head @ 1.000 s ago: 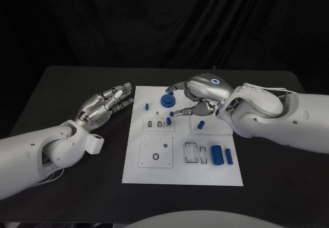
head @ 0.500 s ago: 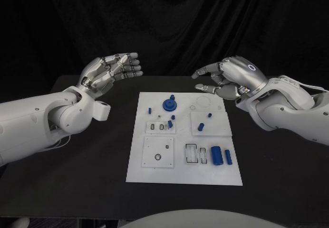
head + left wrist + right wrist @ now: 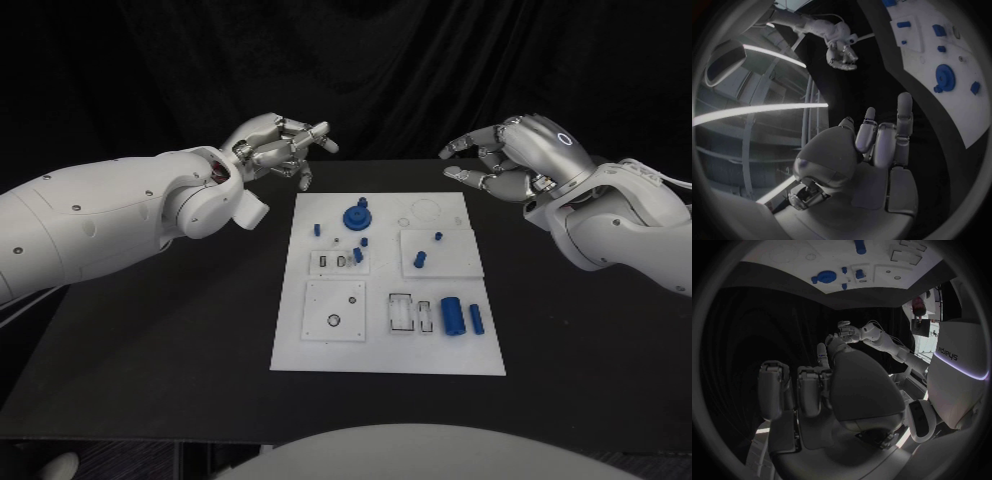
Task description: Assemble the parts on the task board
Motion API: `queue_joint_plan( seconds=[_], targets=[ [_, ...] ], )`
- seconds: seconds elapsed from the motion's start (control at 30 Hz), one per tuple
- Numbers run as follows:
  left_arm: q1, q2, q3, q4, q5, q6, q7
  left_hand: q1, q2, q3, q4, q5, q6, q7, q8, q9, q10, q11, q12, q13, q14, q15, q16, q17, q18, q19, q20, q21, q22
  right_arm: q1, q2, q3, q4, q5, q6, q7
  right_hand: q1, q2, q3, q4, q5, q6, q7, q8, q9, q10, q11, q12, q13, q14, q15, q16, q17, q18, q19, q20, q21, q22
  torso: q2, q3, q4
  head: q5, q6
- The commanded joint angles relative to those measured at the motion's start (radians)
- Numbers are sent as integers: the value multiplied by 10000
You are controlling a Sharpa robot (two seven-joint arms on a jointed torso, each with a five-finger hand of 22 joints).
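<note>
Hands are both up off the desk right now, so I'd call this a between-steps moment: nothing gripped, nothing being seated. My left hand (image 3: 281,143) hangs over the desk's far edge, past the far left corner of the task board (image 3: 389,355), fingers loosely curled with nothing in them. My right hand (image 3: 512,158) hovers past the far right corner, fingers apart and bare too.

The board is a white plate lying mid-desk. A round blue gear-looking part (image 3: 353,216) stands near its far edge, a few small blue pegs (image 3: 420,262) stand around the middle, and two blue cylinders (image 3: 453,320) lie side by side near the right edge, beside some empty slots.

Next move, I reckon, is bringing one hand down onto a loose piece. Those cylinders look likeliest, but they're small, so it needs a careful pinch.
</note>
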Motion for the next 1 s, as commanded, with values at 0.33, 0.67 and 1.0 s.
queue_joint_plan(
  seconds=[0.33,0.67,1.0],
  targets=[
    [30,-8,12,1571,-6445,-860,-5564,-1468,-301,-679,-25,-1602,-53,-539,2306,2653,2411,-1091,1049,3418,1622,-650,89,2884,-999,4705,-474,3562,6051,-271,-5,7,-230,171,373,-387,-3,73,43,42,86,49,29,23,6,1059,19,26,2631,1037,-9,28,2634,-42,534,-20,30,2270,-339,260,-303,289,-190],
    [29,210,13,2094,-6927,-202,-7563,-2000,-413,-1058,-43,-1377,-208,-820,3317,4674,2411,-1386,1049,3418,1622,-954,89,2884,-1187,5489,-769,3788,6826,-301,108,7,-349,169,549,-595,-46,78,23,70,139,-2,95,-38,-16,1059,67,26,2631,1037,22,28,2634,-32,513,-4,-14,2255,-310,421,-488,413,-190],
    [20,370,12,2253,-6978,255,-8838,-2032,-469,-1117,-52,-811,-245,-897,3243,5358,2411,-1482,1049,3418,1622,-1064,89,2884,-1167,5468,-883,3725,6750,-304,199,7,-409,167,649,-791,-65,84,16,76,225,-11,150,-73,-29,1059,109,26,2631,1037,52,28,2634,-27,503,16,-35,2247,-278,568,-567,469,-190]
  ],
)
